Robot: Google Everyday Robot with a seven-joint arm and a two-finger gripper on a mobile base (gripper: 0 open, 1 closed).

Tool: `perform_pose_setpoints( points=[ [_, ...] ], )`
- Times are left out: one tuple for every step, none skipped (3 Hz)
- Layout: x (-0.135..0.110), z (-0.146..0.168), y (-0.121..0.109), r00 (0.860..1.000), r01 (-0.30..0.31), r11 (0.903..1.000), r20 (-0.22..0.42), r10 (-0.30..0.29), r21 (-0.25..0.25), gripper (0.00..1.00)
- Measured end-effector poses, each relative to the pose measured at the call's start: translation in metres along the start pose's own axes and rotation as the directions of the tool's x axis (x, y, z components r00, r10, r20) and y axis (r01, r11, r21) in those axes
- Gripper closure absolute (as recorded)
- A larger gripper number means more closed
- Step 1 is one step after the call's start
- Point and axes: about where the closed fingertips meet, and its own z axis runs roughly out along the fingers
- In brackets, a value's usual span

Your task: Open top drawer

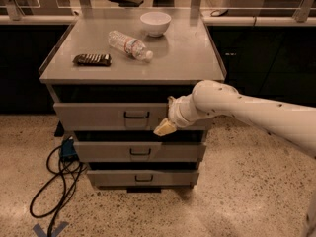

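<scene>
Camera view: top drawer [94, 116] sits just under the cabinet top [187, 58]. Gripper [166, 124] is at the drawer front's lower edge, right of the handle [137, 115], not on it; half open and closing. Step looks like engaging; next, secure a hold, pull straight outward

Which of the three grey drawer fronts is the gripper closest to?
The top drawer, the widest front, just under the tabletop; the gripper sits at its lower edge, right of its handle.

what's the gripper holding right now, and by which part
Nothing loose. The gripper sits at the lower edge of the top drawer front, right of its black handle, not on it; whether it grips that edge cannot be told.
</scene>
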Motion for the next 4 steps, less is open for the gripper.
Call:
perform_pose_setpoints(
  points=[
    [0.0, 0.0001, 0.0, 1.0, 0.0, 1.0, 0.0, 0.0, 0.0, 0.66],
    [0.0, 0.0001, 0.0001, 1.0, 0.0, 1.0, 0.0, 0.0, 0.0, 0.89],
    [0.0, 0.0001, 0.0001, 1.0, 0.0, 1.0, 0.0, 0.0, 0.0, 1.0],
    [-0.0046, -0.0057, -0.0018, 1.0, 0.0, 1.0, 0.0, 0.0, 0.0, 1.0]
  ],
)
